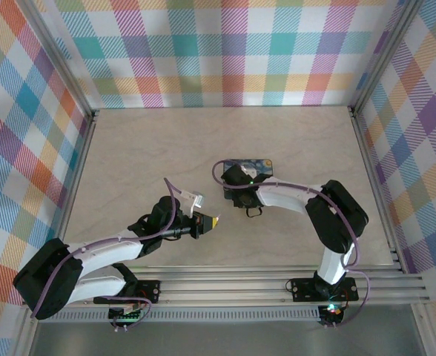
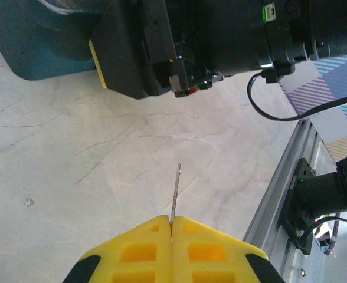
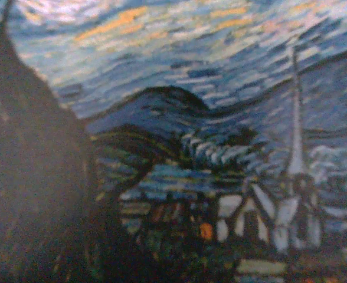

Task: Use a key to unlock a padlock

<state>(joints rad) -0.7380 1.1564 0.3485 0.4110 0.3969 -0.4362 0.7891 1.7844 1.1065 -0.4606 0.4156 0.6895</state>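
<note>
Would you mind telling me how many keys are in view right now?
1: a thin metal key clamped in the left gripper; others may be hidden beneath the right arm.

Left tool (image 2: 171, 227) closed tight; right arm (image 1: 337, 215) sharply elbow-bent.

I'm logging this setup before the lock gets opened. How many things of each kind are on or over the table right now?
Robot arms: 2, the left arm and the right arm
Painted tin: 1
Key: 1, pinched in the left gripper
Tiny pale bit, too small to identify: 1
Total: 5
</note>
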